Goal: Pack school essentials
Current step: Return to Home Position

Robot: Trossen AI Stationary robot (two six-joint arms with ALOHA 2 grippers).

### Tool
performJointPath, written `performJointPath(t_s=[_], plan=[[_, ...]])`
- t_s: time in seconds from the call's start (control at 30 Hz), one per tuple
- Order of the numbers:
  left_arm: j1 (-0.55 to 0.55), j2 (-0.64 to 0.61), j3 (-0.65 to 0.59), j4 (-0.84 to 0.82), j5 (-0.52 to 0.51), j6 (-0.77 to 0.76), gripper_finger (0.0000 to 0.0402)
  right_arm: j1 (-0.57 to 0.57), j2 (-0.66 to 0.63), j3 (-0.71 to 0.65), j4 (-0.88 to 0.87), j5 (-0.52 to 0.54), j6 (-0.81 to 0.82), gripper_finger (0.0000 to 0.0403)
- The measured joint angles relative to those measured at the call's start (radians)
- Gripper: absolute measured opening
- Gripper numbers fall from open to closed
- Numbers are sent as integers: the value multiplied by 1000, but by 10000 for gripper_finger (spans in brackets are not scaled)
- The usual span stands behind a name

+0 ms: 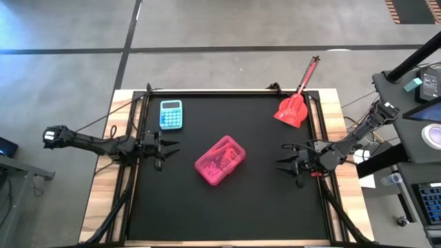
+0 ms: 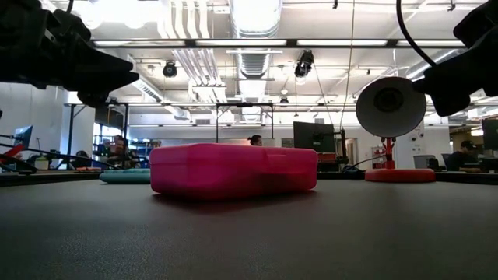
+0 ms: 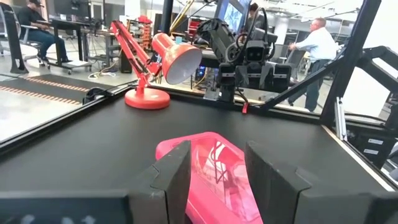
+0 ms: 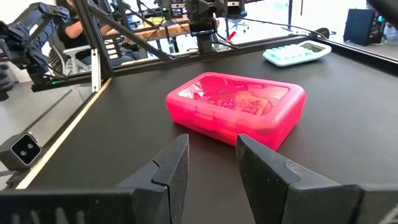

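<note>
Calculator (image 1: 171, 114) and red lamp (image 1: 293, 109) sit behind closed pink box (image 1: 220, 160) — well apart.

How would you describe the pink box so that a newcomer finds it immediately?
On the black table top, between the left end effector and the right end effector, lies the closed pink supply box, turned at an angle. Unlike the teal calculator and red lamp at the far corners, it is translucent pink with items showing inside.

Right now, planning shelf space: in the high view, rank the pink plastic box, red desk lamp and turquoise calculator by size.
1. Pink plastic box
2. Red desk lamp: longest but thin, so close to the box
3. Turquoise calculator
</note>
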Motion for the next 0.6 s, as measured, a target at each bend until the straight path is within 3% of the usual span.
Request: performJointPath(t_s=[0.6], plan=[[0, 58, -2, -1, 0, 0, 135, 0, 0, -1, 1, -1, -6, 125]])
